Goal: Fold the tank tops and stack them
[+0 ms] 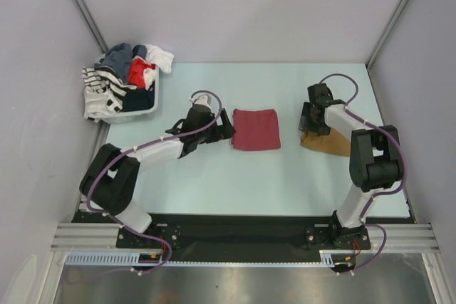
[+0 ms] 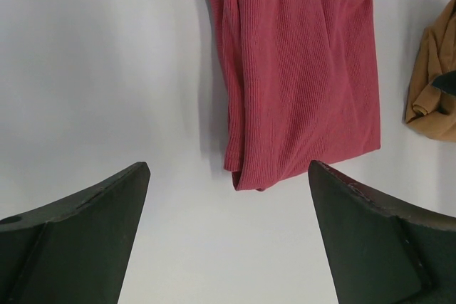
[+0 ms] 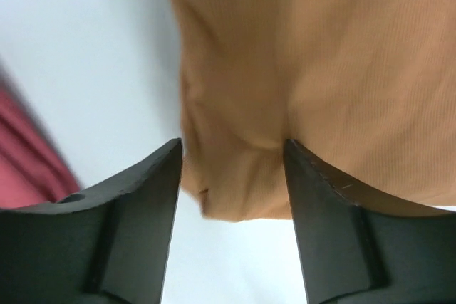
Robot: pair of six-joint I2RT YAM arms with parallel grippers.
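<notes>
Bench (image 1: 214, 169): maroon tank top (image 1: 256, 129) folded, likely stack base.
Left tool (image 2: 228, 165): apart, empty.
Right tool (image 3: 231, 151): apart, straddling tan tank top (image 3: 320, 48).

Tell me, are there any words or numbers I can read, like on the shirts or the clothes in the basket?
None: no word, number or sign can be read in any view.
The red tank top and the tan tank top are plain cloth.
The pile of clothes shows stripes and colours only; any small labels there are too tiny to tell.
</notes>
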